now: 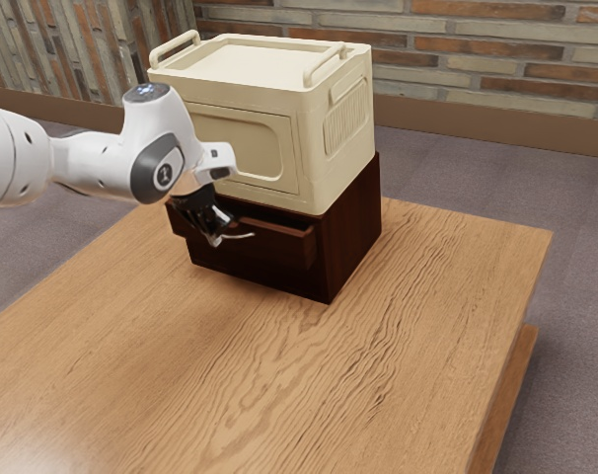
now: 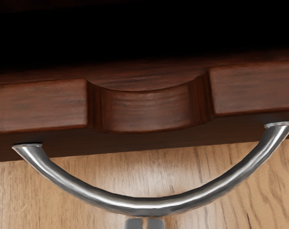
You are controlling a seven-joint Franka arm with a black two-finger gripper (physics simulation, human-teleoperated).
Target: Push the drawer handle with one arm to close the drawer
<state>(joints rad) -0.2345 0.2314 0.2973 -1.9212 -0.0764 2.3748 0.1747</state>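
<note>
My clenched, empty gripper (image 2: 144, 223) sits just outboard of the curved metal handle (image 2: 151, 206), whose long axis parallels the wooden drawer's (image 2: 39, 109) front edge.

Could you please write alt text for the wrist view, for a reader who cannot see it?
A curved metal handle bows out from an open dark wooden drawer above a light wooden table. The pincer, its fingertips close together, is at the curve's outer middle.
</note>
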